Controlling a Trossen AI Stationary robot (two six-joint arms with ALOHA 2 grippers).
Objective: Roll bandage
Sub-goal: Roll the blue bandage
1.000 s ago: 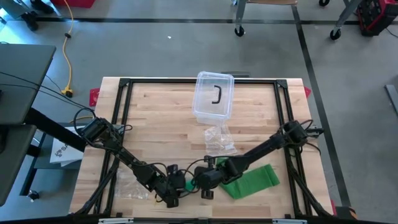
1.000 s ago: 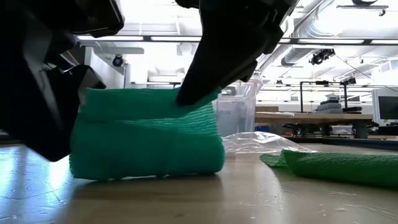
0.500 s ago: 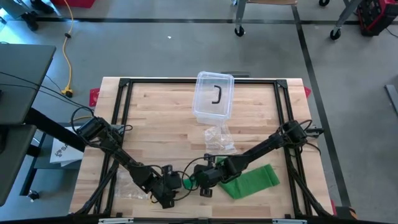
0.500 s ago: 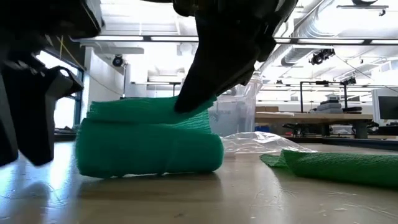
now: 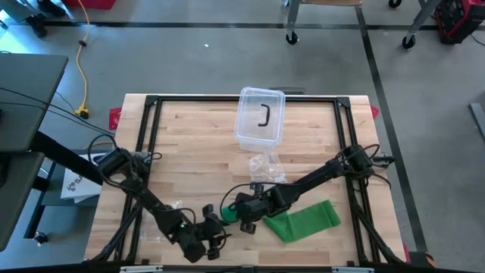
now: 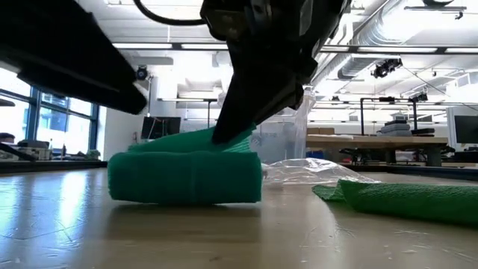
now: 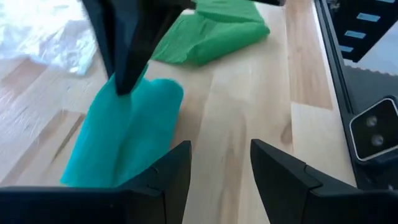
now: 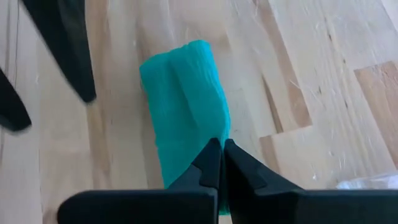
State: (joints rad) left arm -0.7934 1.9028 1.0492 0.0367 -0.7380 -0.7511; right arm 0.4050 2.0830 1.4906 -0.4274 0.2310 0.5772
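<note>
Bandage roll [image 6: 185, 178] lying flat on wooden table [image 5: 197, 136], near front edge, well apart from clear lidded box [image 5: 260, 116] and crinkled plastic wrapper [image 5: 267, 171]. Long axis parallel to tabletop; separate green cloth [image 5: 307, 221] spread off toward right arm's side. Soft, light, springy knit; probably squashes and unwinds easily, so best taken across its middle. Right gripper [image 8: 219, 163] pinched shut on roll's end. Left gripper [image 7: 214, 165] fingers apart, just short of roll, holding nothing.
</note>
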